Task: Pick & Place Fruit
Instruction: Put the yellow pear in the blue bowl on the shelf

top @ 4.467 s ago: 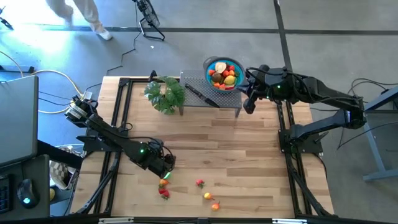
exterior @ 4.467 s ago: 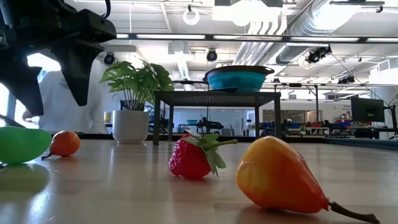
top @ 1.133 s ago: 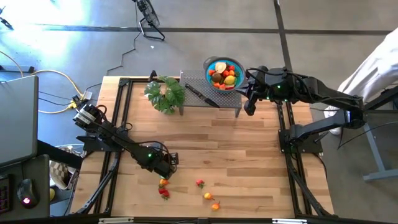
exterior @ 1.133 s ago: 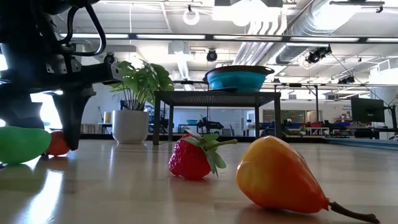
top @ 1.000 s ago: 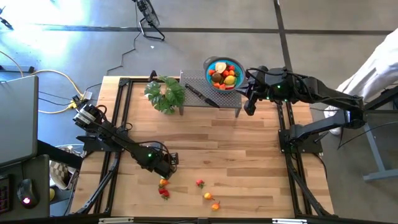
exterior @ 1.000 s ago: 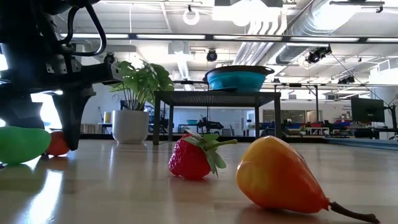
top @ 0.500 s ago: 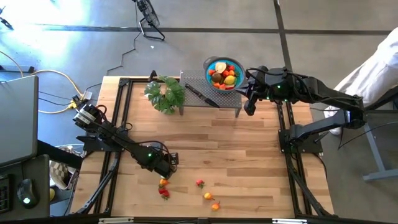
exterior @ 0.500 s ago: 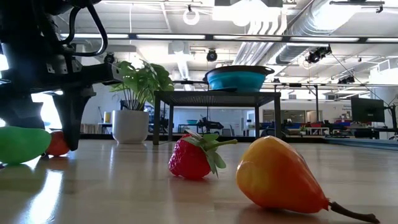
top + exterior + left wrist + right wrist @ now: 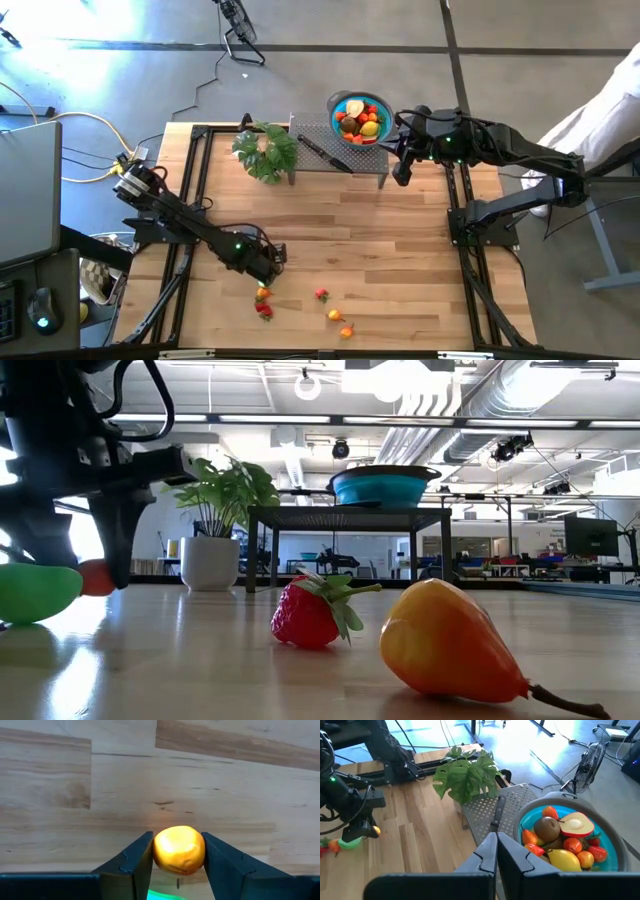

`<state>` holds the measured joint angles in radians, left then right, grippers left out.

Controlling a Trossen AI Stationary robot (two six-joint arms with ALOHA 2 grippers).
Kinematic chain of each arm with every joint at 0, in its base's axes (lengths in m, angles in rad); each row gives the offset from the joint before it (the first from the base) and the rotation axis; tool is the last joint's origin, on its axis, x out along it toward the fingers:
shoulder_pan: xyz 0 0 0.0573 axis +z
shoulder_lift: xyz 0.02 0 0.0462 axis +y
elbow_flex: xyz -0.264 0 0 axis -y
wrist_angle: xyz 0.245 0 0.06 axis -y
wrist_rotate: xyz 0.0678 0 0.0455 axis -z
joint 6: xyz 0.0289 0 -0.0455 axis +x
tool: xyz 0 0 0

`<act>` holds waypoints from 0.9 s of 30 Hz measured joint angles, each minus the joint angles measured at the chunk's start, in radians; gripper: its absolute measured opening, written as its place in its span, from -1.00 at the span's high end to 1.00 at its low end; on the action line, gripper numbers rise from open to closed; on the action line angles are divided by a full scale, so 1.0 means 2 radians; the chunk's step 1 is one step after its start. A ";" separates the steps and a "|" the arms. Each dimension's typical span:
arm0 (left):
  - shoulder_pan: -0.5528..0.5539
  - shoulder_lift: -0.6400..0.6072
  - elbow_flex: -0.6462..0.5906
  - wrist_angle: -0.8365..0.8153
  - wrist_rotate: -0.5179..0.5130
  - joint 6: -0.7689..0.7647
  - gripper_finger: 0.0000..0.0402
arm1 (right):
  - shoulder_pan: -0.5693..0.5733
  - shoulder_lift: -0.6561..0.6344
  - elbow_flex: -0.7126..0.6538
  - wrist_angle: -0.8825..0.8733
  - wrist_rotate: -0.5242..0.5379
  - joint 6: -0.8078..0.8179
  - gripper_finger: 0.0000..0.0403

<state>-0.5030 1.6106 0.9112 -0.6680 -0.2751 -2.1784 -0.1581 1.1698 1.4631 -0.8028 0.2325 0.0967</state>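
Change: left gripper (image 9: 178,854) has come down a little since a moment ago, and has closed on the small orange fruit (image 9: 179,849) at table (image 9: 400,260) level.
Left claw: fingers partly closed, pinching that orange fruit between them, near the table's front left.
Right claw: right gripper (image 9: 497,851) pressed fully closed and empty, hanging beside the blue bowl (image 9: 359,117) at the far right.
Loose fruit: green piece (image 9: 38,592) and a red one (image 9: 265,311) just below the left claw; strawberry (image 9: 312,610) and yellow-orange pear (image 9: 450,644) to its right.
Nearby: leafy plant (image 9: 266,152), mesh stand (image 9: 350,157) with black-handled knife (image 9: 322,153) at the far edge.
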 joint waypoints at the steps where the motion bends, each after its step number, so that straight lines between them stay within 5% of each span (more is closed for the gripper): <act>1: 0.000 -0.002 0.000 -0.002 -0.001 0.000 0.24 | 0.000 0.000 0.000 0.000 0.000 0.000 0.98; 17: 0.000 -0.081 0.000 -0.015 -0.006 0.054 0.24 | 0.000 0.000 0.000 0.000 -0.047 -0.031 0.98; 27: 0.000 -0.153 0.001 0.038 -0.093 0.134 0.24 | 0.000 0.000 0.000 0.000 -0.053 -0.051 0.98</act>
<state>-0.5037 1.3047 0.9123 -0.5918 -0.4621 -1.9104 -0.1581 1.1694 1.4631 -0.8037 0.1260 -0.0048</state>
